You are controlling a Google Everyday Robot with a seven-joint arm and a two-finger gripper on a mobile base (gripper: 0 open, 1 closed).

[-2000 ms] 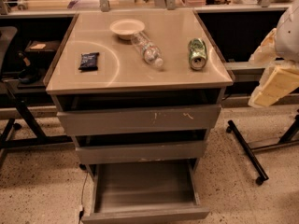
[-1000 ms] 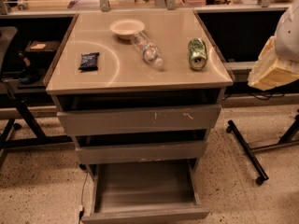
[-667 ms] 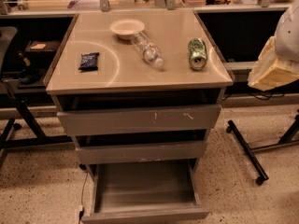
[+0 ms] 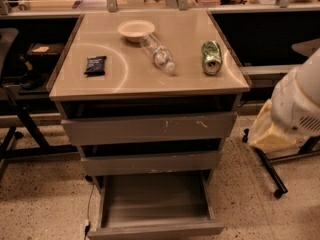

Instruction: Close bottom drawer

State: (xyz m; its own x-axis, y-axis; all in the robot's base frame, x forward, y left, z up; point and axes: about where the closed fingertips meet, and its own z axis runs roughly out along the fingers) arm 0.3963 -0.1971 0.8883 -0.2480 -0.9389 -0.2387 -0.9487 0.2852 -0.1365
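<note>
- The bottom drawer (image 4: 155, 230) is pulled well out at the foot of the cabinet (image 4: 235, 104). Its shallow tray lies open to us and its front strip sits near the lower edge of the view.
- The middle drawer (image 4: 150, 163) and top drawer (image 4: 150, 128) sit much further in.
- The gripper (image 4: 270, 131) hangs at the right, below the arm's white housing (image 4: 300, 104), well apart from the drawer and touching nothing. It is pressed together.
- On top lie a bowl (image 4: 136, 30), a bottle (image 4: 157, 53), a can (image 4: 211, 57) and a dark packet (image 4: 95, 65), none of them in the way.
- We judge nothing of the task is done yet. The gripper has to come down to the front strip and push it fully in.
</note>
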